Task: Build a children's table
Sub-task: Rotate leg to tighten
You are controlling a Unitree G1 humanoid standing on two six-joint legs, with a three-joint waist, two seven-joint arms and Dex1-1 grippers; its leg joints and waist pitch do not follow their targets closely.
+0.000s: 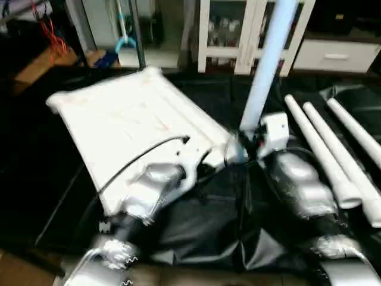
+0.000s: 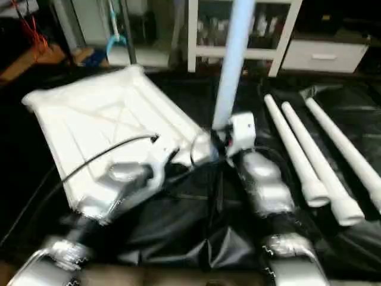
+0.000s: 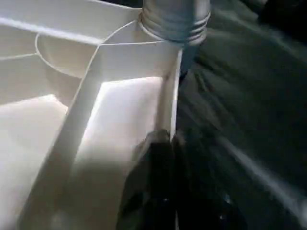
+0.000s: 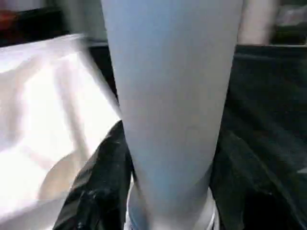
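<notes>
One leg (image 1: 268,65) upright, right pincer (image 1: 250,140) clamped, left pincer (image 3: 165,158) pinching tabletop (image 1: 119,119) rim.

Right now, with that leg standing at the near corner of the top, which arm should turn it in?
Right. The right gripper is closed around the upright leg at its base, by the corner socket of the table top. The left gripper is shut on the top's edge wall, better placed to steady it.
</notes>
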